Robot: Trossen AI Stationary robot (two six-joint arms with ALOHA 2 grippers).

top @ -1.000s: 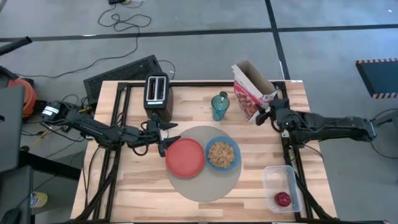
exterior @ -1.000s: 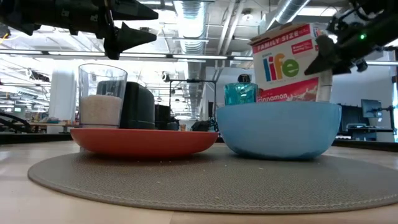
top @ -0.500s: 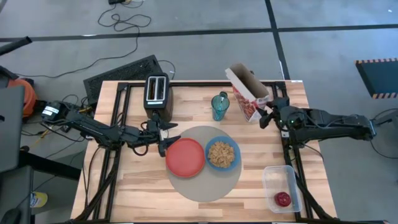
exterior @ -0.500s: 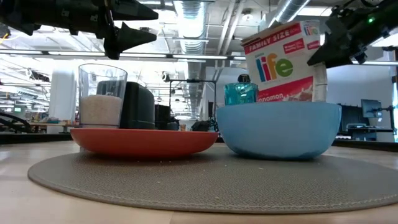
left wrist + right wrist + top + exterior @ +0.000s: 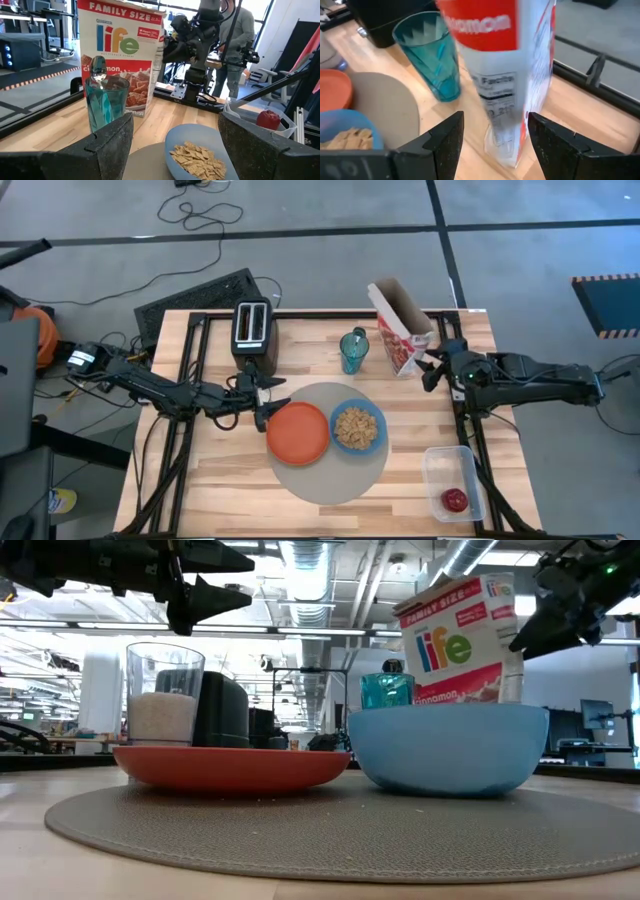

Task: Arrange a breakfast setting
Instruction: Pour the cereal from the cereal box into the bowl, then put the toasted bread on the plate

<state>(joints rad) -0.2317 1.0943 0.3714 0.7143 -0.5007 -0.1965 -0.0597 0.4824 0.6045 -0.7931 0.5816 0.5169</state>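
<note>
Plate (image 5: 298, 433) and bowl (image 5: 355, 428) sit side by side on the mat (image 5: 330, 480) — plate left. Tumbler (image 5: 353, 351) and cereal box (image 5: 397, 329) stand behind; the toaster (image 5: 253, 333) is far left.

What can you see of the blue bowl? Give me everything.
The blue bowl is round, smooth and matte light blue, likely plastic or ceramic. It sits upright on the right half of the round mat, close beside the red-orange plate. It holds dry square cereal pieces. No gripper touches it.
</note>
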